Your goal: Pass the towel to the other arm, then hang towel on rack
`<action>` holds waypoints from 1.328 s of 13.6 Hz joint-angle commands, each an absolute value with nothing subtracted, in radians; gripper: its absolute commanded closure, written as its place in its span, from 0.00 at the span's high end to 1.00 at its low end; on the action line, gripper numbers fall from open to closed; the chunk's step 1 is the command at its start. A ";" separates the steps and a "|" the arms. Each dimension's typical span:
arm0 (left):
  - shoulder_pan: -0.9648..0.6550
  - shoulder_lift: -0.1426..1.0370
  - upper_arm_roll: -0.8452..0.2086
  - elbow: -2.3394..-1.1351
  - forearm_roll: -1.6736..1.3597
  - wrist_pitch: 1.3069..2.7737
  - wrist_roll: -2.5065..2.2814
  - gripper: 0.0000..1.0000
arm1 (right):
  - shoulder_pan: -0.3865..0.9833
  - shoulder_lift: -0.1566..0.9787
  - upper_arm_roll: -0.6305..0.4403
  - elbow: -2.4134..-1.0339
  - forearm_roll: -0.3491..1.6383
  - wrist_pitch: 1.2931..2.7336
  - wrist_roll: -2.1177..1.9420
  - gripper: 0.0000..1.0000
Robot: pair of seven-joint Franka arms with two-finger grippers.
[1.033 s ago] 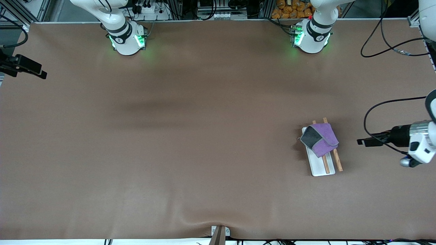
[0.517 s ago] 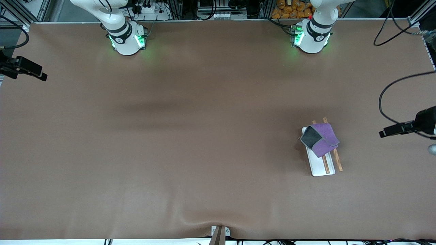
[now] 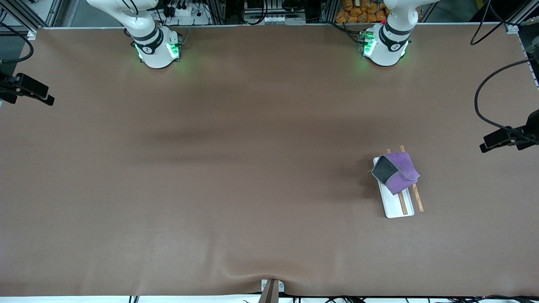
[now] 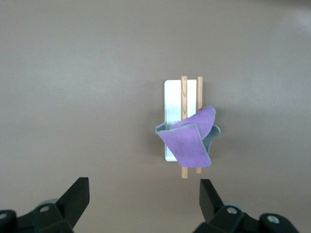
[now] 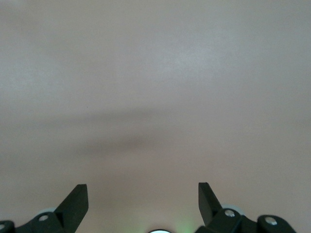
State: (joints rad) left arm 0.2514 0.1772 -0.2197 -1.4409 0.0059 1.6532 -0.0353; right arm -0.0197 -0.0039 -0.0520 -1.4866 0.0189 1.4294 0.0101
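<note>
The towel [image 3: 398,172] is hanging on the rack [image 3: 393,207], draped across both wooden rods [image 3: 417,198] at the end of the rack farther from the front camera. Its purple face is showing on top, while a dark grey flap is turning up on the side toward the right arm's end of the table [image 3: 252,168]. The nearer ends of the rods and the nearer part of the white base are lying uncovered. In the front view, the rack is sitting at about four o'clock from the table's centre, toward the left arm's end, with its long side running slightly askew to the table's edge.

The left gripper [image 4: 143,187] is hanging high over the left arm's end of the table, at about three o'clock from the table's centre, well apart from the rack. Its fingers [image 4: 77,196] are spread wide and gripping nothing. Its wrist camera is looking down on the towel [image 4: 187,141] and the rack [image 4: 172,97].

The right gripper [image 5: 142,191] is waiting over the right arm's end of the table, at about nine o'clock from the centre. Its fingers [image 5: 77,199] are likewise standing wide apart, holding nothing, with only brown tabletop showing beneath them.
</note>
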 commanded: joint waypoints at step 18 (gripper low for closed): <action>-0.071 -0.110 -0.035 -1.739 0.020 1.638 -0.304 1.00 | -0.006 0.006 -0.046 -1.494 -0.064 1.485 0.149 1.00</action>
State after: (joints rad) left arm -0.0421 -0.0544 -0.0508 -1.6820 0.0060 1.6124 -0.2716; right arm -0.0030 0.0048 -0.0484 -1.4889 -0.0599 1.4780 0.1324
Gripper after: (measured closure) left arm 0.000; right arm 0.000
